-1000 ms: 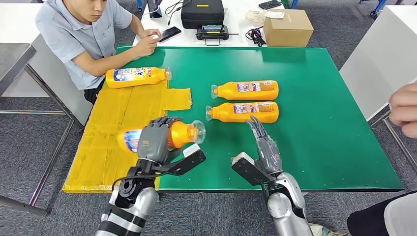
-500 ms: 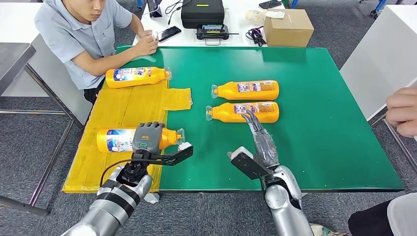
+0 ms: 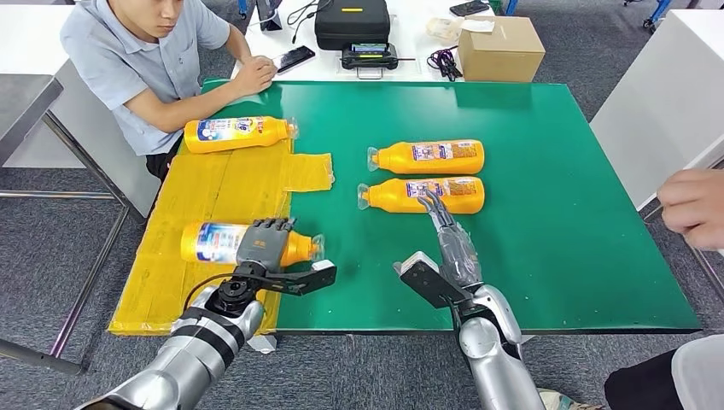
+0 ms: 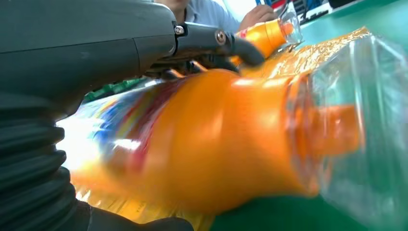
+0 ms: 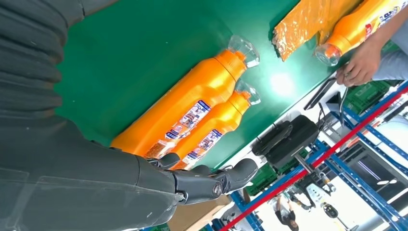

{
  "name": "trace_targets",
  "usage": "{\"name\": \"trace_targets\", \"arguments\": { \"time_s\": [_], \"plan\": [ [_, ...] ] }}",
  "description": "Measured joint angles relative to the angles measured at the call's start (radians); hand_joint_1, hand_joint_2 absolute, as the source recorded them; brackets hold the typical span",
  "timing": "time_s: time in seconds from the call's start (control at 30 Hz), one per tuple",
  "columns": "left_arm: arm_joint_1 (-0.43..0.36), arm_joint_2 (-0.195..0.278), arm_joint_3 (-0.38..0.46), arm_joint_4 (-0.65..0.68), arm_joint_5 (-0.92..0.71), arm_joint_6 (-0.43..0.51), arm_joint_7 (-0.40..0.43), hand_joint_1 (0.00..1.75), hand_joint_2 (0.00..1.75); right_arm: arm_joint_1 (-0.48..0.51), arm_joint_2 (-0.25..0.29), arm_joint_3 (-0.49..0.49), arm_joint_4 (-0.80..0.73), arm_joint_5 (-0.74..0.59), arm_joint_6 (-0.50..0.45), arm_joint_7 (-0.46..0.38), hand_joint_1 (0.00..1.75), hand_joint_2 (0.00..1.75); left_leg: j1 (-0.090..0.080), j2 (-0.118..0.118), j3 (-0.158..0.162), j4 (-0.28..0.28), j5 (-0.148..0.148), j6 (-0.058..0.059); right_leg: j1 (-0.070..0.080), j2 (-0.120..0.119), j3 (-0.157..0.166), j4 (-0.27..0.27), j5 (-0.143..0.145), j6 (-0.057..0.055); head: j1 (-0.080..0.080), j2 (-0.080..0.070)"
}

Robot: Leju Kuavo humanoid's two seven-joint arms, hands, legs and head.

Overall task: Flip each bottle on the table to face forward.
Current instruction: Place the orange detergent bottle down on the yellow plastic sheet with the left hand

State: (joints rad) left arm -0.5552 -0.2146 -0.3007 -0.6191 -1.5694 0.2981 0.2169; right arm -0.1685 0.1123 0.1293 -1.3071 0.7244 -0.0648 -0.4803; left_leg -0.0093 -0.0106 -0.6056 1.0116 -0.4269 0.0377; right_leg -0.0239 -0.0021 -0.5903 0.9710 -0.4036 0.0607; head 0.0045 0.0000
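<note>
Left hand (image 3: 264,242) clasps near bottle (image 3: 213,243) lying on yellow sheet (image 3: 205,192). Far-left bottle (image 3: 237,134) beyond. 2 bottles (image 3: 427,157) (image 3: 401,196) on green mat (image 3: 555,213). Right hand (image 3: 452,237), fingers spread, empty, fingertips above nearer bottle.

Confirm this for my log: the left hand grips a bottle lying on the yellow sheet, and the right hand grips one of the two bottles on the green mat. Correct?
No. The right hand grips nothing: the head view shows its fingers open, held above the nearer bottle. The left hand does grip its bottle.
</note>
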Motion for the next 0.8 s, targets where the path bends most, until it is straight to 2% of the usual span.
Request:
{"name": "trace_targets", "arguments": {
  "time_s": [0.13,0.57,0.8],
  "plan": [
    [-0.010,-0.008,0.013,0.012,0.002,-0.015,-0.001,0.00,1.75,-0.004,0.000,0.000,0.010,0.000,0.002,-0.001,0.00,1.75,0.000,0.000,0.000,0.000,0.000,0.000,0.000,0.000,0.000,0.000,0.000,0.000,0.000,0.000],
    [-0.080,-0.044,0.117,0.100,0.032,-0.153,-0.020,0.00,1.75,-0.053,0.000,0.000,0.071,-0.009,0.014,-0.014,0.00,1.75,0.000,0.000,0.005,0.000,0.000,0.000,0.000,0.000,0.006,0.000,0.000,0.000,0.000,0.000],
    [-0.095,-0.051,0.147,0.127,0.030,-0.164,0.012,0.00,1.75,-0.068,0.000,0.000,0.095,-0.010,0.020,-0.016,0.00,1.75,0.000,0.000,0.007,0.000,0.000,0.000,0.000,0.000,0.007,0.000,0.000,0.000,0.000,0.000]
  ]
}}
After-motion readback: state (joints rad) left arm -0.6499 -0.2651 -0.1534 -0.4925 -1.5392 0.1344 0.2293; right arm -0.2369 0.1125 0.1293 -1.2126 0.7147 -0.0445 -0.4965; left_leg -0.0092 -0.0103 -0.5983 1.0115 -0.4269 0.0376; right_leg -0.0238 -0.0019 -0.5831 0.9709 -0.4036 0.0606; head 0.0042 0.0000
